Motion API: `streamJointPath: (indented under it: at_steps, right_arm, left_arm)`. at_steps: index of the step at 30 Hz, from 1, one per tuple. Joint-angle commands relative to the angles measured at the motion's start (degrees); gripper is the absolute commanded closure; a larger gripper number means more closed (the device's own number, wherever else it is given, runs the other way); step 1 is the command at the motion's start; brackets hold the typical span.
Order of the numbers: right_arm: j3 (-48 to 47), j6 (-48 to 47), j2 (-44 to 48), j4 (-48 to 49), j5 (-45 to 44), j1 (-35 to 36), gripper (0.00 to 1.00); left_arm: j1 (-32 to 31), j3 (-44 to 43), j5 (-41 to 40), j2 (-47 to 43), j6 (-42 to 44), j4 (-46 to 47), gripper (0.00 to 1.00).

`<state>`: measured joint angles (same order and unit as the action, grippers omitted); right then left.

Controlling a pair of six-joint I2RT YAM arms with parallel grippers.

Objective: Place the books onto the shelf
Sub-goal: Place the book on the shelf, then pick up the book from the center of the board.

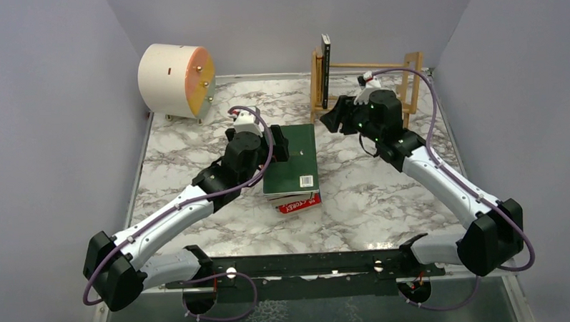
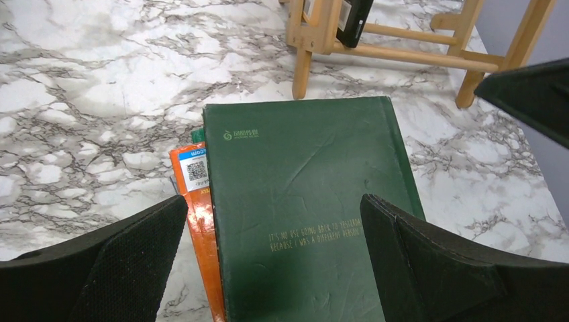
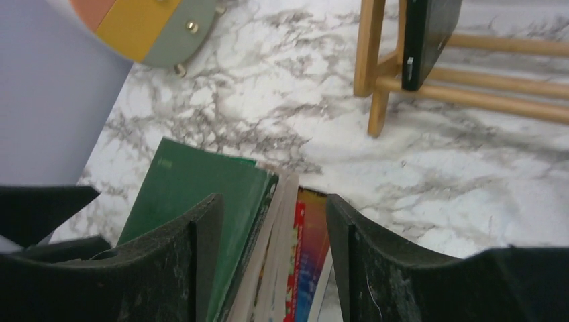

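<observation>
A stack of books lies flat mid-table with a dark green book [image 1: 293,161] [image 2: 302,201] [image 3: 194,181] on top. An orange book [image 2: 201,221] and a red one [image 1: 301,203] stick out from under it. One black book [image 1: 326,70] [image 2: 355,17] [image 3: 429,33] stands upright at the left end of the light-wood shelf [image 1: 408,78] [image 2: 402,57] [image 3: 376,67]. My left gripper [image 1: 278,143] [image 2: 272,208] hangs wide open over the green cover, holding nothing. My right gripper [image 1: 332,120] [image 3: 273,204] is open and empty between the shelf's left end and the stack's far right corner.
A cream cylinder with an orange and yellow face [image 1: 175,79] [image 3: 147,27] lies at the back left. Grey walls close in the marble table [image 1: 196,146] on three sides. The shelf's right part holds no book.
</observation>
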<state>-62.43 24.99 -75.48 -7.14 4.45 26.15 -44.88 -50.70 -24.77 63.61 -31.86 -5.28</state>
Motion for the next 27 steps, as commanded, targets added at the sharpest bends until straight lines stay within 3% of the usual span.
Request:
streamJointPath:
  at_steps: [1,12,27]
  right_arm:
    - [4.45,4.27,4.8,-1.12,9.4,0.29,0.43]
    - [13.03,9.11,9.42,2.17,19.2,0.3,0.43]
    - [17.72,13.0,11.37,3.99,26.83,0.29,0.43]
  left_arm:
    - [0.67,-1.07,5.04,1.16,-1.34,-0.11,0.01]
    - [1.33,-0.37,6.94,4.82,-2.2,0.28,0.01]
    - [1.47,-1.23,10.1,8.04,-3.11,2.37,0.01]
